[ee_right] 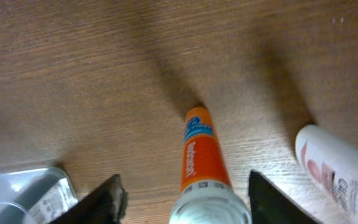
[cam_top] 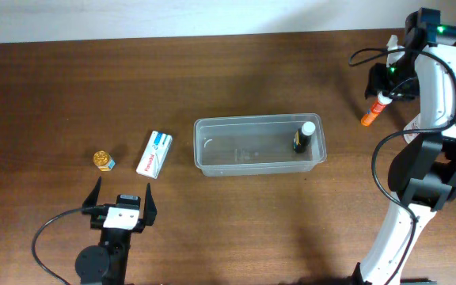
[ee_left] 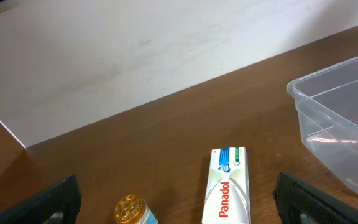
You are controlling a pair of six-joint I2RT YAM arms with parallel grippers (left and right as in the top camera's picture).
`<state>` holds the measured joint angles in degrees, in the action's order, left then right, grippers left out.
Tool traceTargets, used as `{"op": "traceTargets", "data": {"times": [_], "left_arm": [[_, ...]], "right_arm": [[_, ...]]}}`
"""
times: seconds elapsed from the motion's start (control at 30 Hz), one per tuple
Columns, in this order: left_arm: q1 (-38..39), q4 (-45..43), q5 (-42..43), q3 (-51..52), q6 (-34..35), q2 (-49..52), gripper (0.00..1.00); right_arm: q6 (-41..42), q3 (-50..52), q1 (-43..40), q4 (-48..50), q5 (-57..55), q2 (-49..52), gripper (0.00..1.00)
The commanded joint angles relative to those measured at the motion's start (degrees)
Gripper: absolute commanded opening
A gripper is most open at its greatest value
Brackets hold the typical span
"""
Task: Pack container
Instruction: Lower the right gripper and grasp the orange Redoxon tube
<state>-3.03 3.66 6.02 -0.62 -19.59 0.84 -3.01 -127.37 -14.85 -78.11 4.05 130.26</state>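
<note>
Left gripper (cam_top: 123, 190): mine, at the near edge of the table (cam_top: 54, 87), fingers spread wide, nothing between them.

Right gripper (cam_top: 380, 93): mine, at the far right of the table, fingers parted wide. An orange-and-white tube (cam_top: 373, 109) stands between them, its white cap end towards my wrist. There is a clear gap on one side. On the other side I cannot tell whether the finger touches it. It is not clamped.

Container (cam_top: 212, 150): clear plastic tub, mid-table, long side running left to right, well apart from both grippers.

Dark bottle (cam_top: 303, 136): white cap, standing inside the container at its right end.

Panadol box (cam_top: 154, 153): white, flat on the table just left of the container, apart from it.

Small jar (cam_top: 104, 161): gold lid, left of the Panadol box.

White bottle (ee_right: 334, 174): pink print, standing on the wood beside the tube in the right wrist view.
</note>
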Motion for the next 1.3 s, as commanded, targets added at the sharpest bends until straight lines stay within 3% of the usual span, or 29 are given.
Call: {"op": "traceTargets", "data": {"times": [0.0, 0.7, 1.27], "left_arm": [[-0.24, 0.28, 0.61, 0.13, -0.66, -0.55, 0.99], [-0.24, 0.28, 0.61, 0.13, -0.66, -0.55, 0.99], [-0.24, 0.28, 0.61, 0.13, -0.63, -0.55, 0.99]], "right_arm": [[0.24, 0.52, -0.22, 0.20, -0.50, 0.68, 0.54], [0.26, 3.80, -0.22, 1.25, -1.79, 0.74, 0.54], [0.50, 3.82, -0.20, 1.16, -3.43, 0.72, 0.33]]}}
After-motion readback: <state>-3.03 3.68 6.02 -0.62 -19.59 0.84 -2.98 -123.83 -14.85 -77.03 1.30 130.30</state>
